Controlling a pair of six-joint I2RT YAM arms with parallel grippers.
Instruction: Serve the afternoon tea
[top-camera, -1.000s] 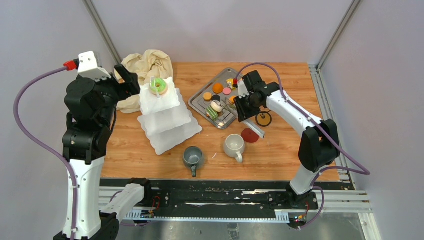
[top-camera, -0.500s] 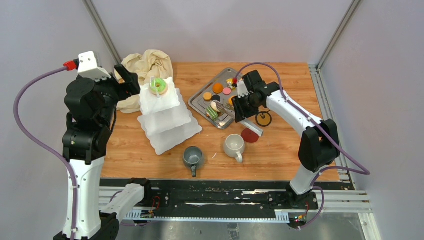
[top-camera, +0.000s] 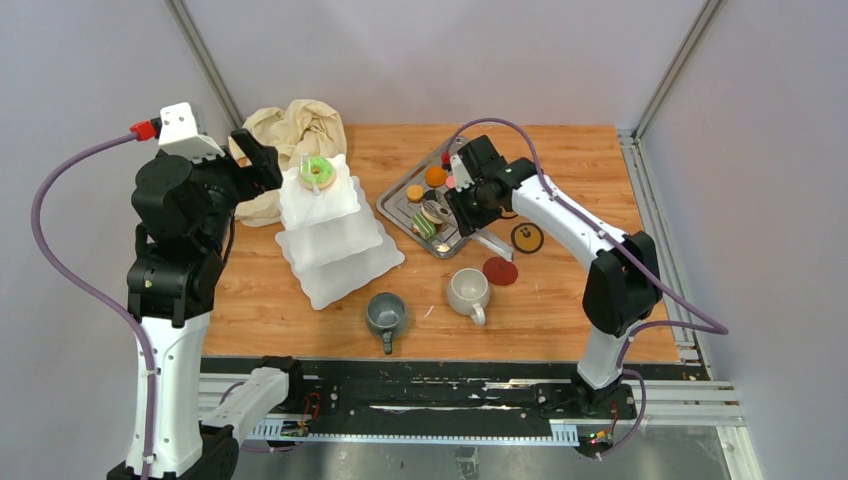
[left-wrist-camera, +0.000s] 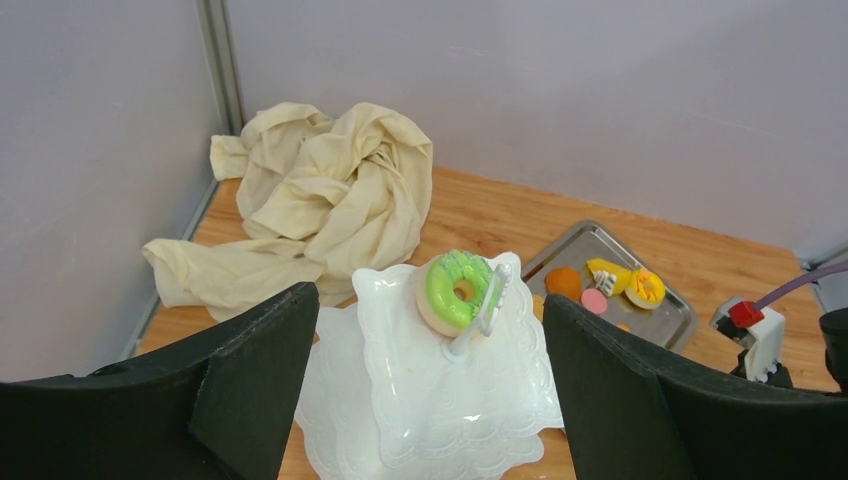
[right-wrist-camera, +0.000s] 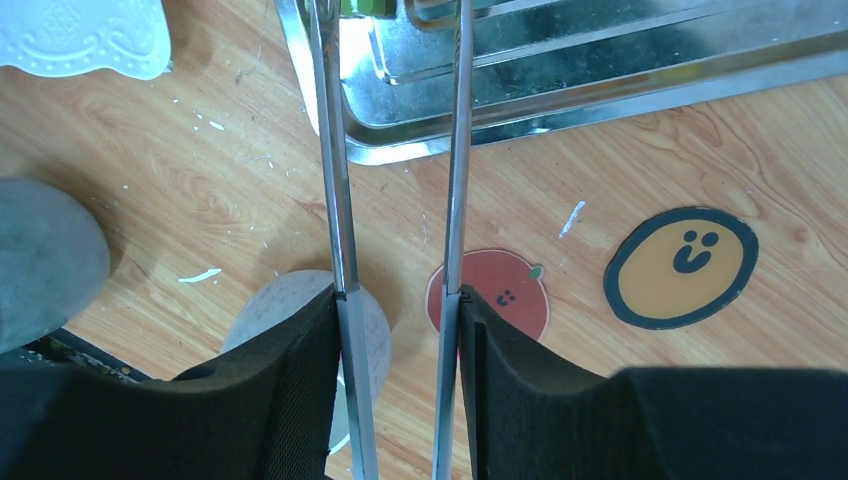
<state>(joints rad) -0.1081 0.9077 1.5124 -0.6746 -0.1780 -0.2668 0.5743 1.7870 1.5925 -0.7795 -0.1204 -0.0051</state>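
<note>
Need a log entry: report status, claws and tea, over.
Left claw open above stand, doughnut on top tier. Right claw gripping tongs, tips at tray of pastries. Nothing in the way.

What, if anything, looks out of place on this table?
The green doughnut leans tilted against the handle on the white stand's top tier; the beige cloth lies crumpled in the far left corner; white flecks dot the table.
</note>
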